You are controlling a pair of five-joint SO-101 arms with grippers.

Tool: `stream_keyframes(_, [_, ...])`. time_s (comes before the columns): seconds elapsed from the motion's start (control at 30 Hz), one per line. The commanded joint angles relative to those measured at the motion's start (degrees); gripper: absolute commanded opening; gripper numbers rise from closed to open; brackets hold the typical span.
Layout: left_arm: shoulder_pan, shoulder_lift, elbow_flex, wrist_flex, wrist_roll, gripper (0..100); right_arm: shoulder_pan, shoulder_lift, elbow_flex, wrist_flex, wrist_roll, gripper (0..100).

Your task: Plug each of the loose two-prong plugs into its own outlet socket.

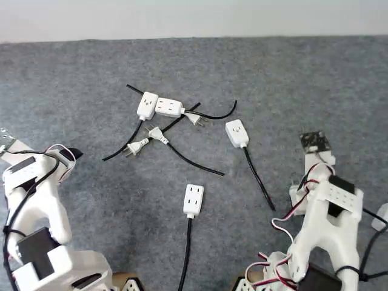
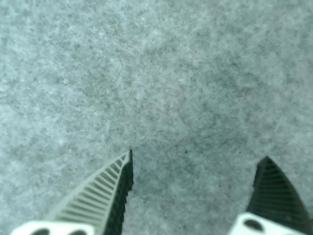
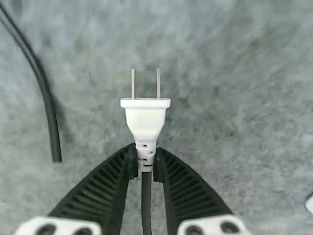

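My right claw (image 3: 144,151) is pinched tight on the white plug (image 3: 145,117) at its neck, prongs sticking straight out ahead. My left claw (image 2: 198,155) gapes wide, holding nothing, carpet (image 2: 146,73) underneath.

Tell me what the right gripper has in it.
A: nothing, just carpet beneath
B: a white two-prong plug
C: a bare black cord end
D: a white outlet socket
B: the right gripper is shut on the neck of the white two-prong plug, whose prongs point away from it.
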Motion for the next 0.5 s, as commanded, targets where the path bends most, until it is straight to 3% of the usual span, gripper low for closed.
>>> stream_keyframes(0.0, [0.5, -0.3, -2.6, -1.0, 0.4, 37, 2.5, -1.4, 0.0, -1.3, 3.4, 8.8])
stream_keyframes(0.13, [0.5, -0.3, -2.6, -1.0, 0.4, 37, 4.9, -2.1, -0.4, -1.6, 3.7, 15.6])
stream_keyframes(0.33, [0.5, -0.3, -2.6, -1.0, 0.4, 37, 8.3, -2.1, -1.4, -1.0, 3.8, 10.6])
stream_keyframes(0.47, [0.5, -0.3, -2.6, -1.0, 0.4, 37, 10.9, -3.8, -2.2, 6.3, 7.6, 6.5])
